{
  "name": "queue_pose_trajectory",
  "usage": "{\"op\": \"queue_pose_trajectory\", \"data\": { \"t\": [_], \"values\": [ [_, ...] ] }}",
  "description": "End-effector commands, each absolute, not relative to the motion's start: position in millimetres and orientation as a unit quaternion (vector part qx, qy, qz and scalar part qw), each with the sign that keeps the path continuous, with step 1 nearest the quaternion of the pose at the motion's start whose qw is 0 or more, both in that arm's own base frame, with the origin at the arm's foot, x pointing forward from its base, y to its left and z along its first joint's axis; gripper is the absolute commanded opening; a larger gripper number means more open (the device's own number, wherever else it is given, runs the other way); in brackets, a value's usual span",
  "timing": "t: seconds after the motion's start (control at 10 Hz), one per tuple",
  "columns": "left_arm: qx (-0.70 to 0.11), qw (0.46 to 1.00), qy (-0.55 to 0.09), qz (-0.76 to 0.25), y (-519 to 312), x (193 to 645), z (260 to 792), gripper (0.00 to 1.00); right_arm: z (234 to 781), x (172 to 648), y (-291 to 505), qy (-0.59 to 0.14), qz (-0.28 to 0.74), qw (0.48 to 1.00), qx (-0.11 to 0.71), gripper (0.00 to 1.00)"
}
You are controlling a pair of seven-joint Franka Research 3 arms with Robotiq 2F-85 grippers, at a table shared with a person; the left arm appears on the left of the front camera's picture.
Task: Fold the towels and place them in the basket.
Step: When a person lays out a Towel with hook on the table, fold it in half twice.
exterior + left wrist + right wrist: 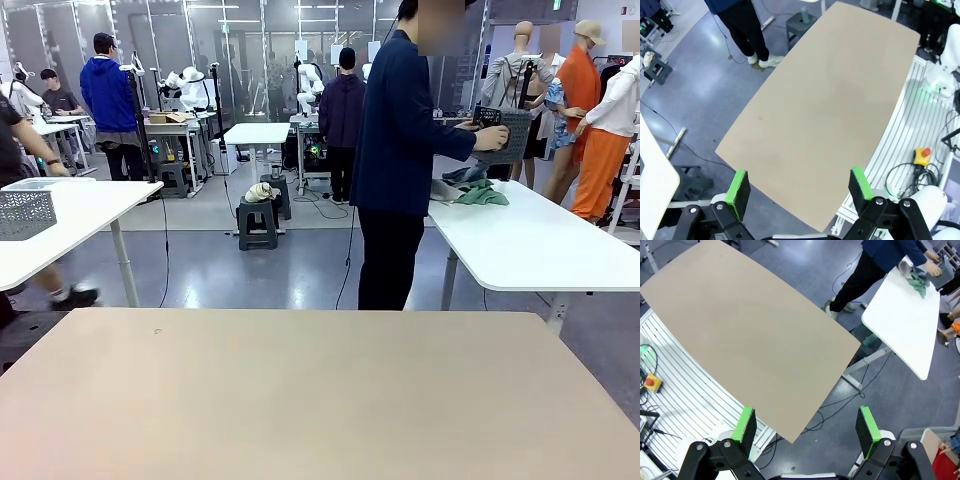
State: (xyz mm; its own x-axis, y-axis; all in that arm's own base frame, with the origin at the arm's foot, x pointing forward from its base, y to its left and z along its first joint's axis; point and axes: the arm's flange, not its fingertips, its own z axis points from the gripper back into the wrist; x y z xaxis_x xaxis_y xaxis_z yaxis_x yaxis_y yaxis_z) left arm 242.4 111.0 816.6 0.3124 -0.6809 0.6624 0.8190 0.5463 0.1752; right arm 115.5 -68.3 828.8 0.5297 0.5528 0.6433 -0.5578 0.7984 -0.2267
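Person (400, 150) stands behind the table (320, 400); basket (510, 125) held above side table (540, 240) at right.

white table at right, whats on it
A crumpled heap of grey and green cloths; a person's hand holds a dark mesh basket above it. Anything under the heap is hidden.

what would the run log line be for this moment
left pincer: open, above table | right pincer: open, above table | person: at white side table, holding dark basket | cloths: heaped on side table
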Motion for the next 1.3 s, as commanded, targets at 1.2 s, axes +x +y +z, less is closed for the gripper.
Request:
{"op": "queue_pose_trajectory", "data": {
  "t": [1.2],
  "values": [
    [-0.090, 0.799, -0.350, -0.480, 93.9, 241.5, 820.4, 1.00, 835.5, 111.6, -70.1, -0.376, 0.318, 0.870, 0.015, 1.00]
  ]
}}
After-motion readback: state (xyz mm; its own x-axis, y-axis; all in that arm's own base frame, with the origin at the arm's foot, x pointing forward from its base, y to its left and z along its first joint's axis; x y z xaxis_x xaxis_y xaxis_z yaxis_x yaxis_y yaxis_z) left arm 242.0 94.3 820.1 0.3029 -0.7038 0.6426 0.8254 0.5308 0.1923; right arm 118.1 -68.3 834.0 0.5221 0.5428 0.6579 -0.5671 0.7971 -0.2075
